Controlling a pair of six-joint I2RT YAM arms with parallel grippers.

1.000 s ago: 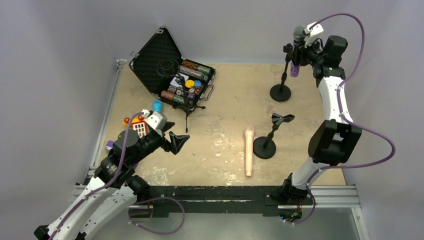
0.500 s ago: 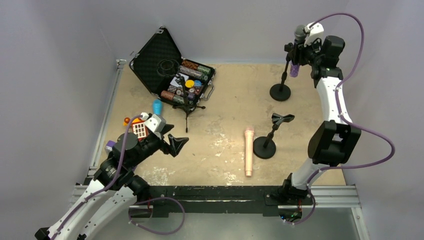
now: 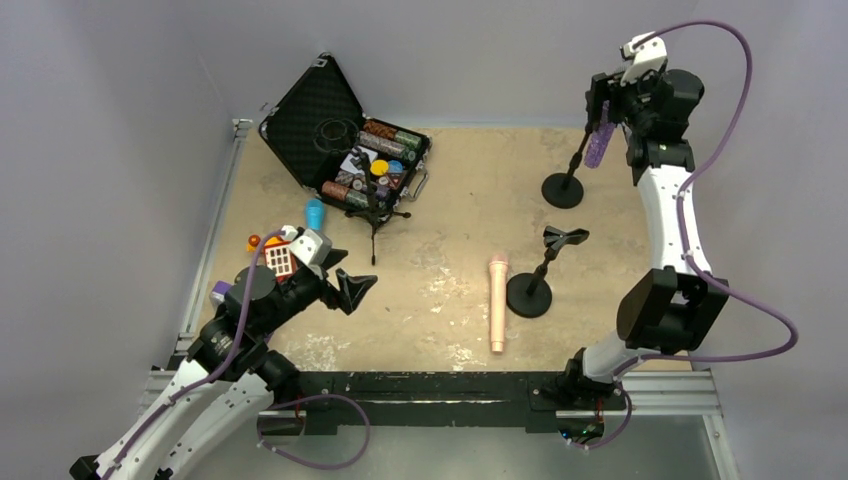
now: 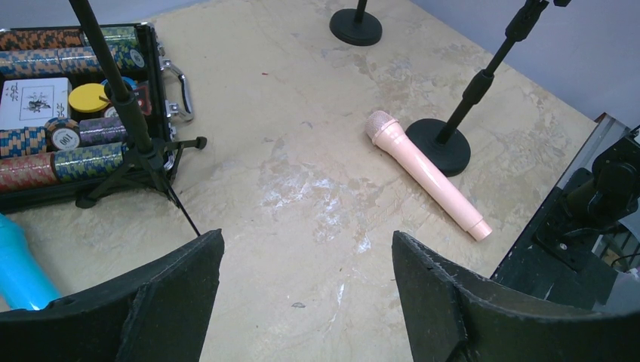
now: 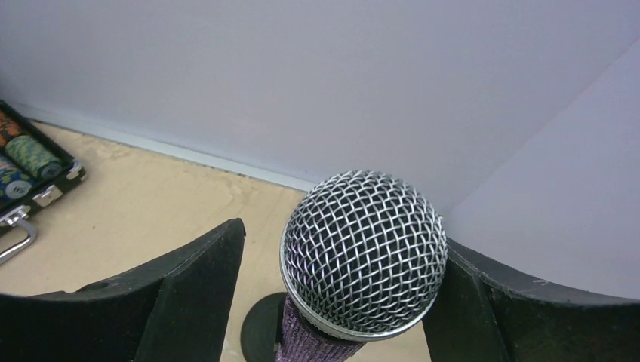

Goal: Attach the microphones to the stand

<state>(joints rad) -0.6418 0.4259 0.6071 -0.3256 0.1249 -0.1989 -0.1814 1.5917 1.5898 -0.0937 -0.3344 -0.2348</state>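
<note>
Now that the right fingers [image 5: 189, 294] have let go and stand spread, the glittery purple microphone [image 5: 362, 249] sits between them unpinched. A clear gap shows on one side of its grey mesh head, and the other finger is at most brushing it. A second ago those fingers were clamped on it. Seen from above, its purple body hangs tilted at the top of the far stand [image 3: 563, 188], and the right arm has lifted a little. Whether the clip fully grips it I cannot tell, but it stays up unaided, so I judge the first of three attached.

The pale peach-pink microphone [image 3: 497, 305] lies flat on the desk [image 3: 460, 190], just beside the round base of the middle stand [image 3: 529, 295], whose clip is empty; it looks the likeliest next pick. Further left, the blue microphone [image 3: 314, 212] lies near the tripod stand [image 3: 374, 205] in front of the open poker-chip case [image 3: 315, 100]. The left fingers [image 4: 173, 302] are spread wide, hold nothing, and have not moved.
</note>
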